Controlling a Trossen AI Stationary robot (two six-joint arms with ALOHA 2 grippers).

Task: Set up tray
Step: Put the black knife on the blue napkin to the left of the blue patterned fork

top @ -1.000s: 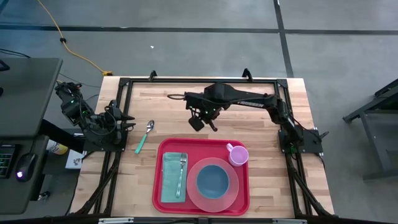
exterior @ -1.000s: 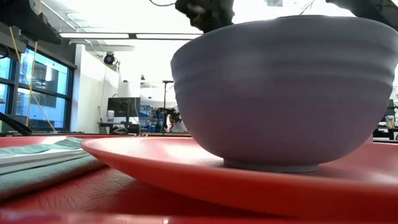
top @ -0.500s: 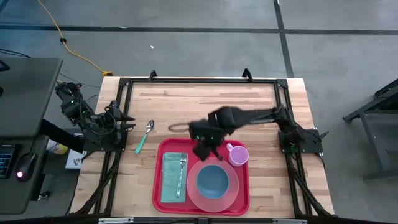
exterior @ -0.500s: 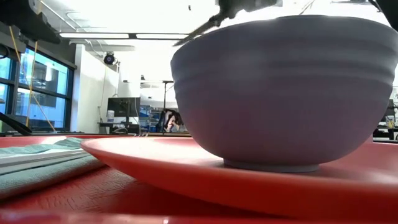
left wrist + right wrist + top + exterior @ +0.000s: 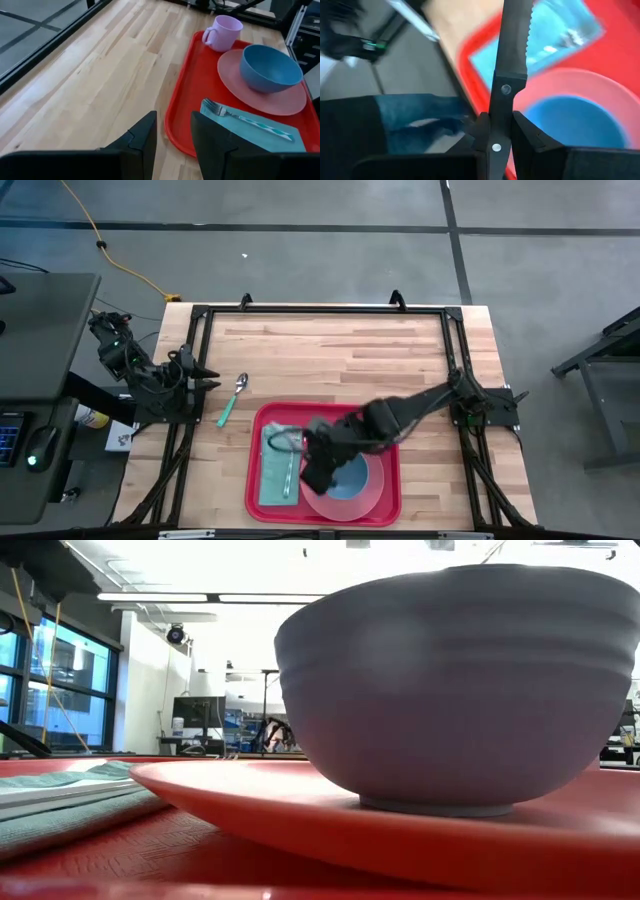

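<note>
Holding knife (image 5: 512,65) — right gripper (image 5: 318,470) over tray (image 5: 258,490)

Overhead view straight down, low view level beside the bowl (image 5: 460,680), wrist views angled onto the tray (image 5: 182,100)

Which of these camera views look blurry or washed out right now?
Right wrist view: knife sharp in the right gripper, tray and bowl behind smeared. Low view: ceiling lights blown out white. High view: right arm softly blurred over the tray.

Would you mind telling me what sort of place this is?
Probably a robotics lab: a wooden worktable on a black frame, a bare concrete floor, and computer monitors beneath ceiling strip lights.
</note>
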